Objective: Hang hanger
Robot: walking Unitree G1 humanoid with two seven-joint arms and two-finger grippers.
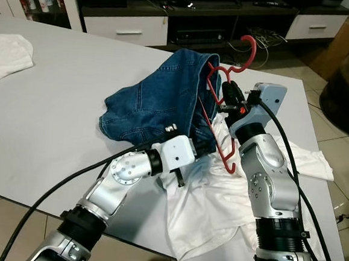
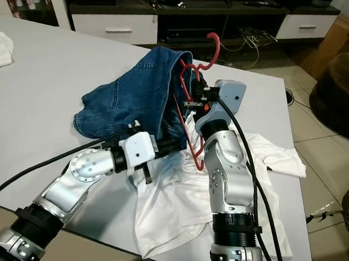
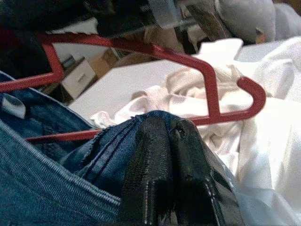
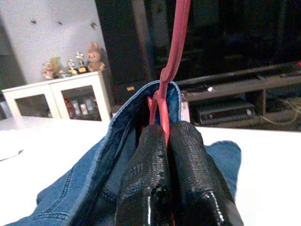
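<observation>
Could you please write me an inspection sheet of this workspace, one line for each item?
Surface: white table, mostly bare on the robot's left.
Job's things: red hanger held up over the table, blue jeans draped on it.
Clutter: white garment under the arms; another white cloth at the table's far left edge.
Grippers: right claw shut on the hanger near its neck; left claw shut on the jeans' edge.
Cables: black cables run along both arms.
Surroundings: dark TV unit with a white drawer, tiled floor, glass cabinet with figurines.
</observation>
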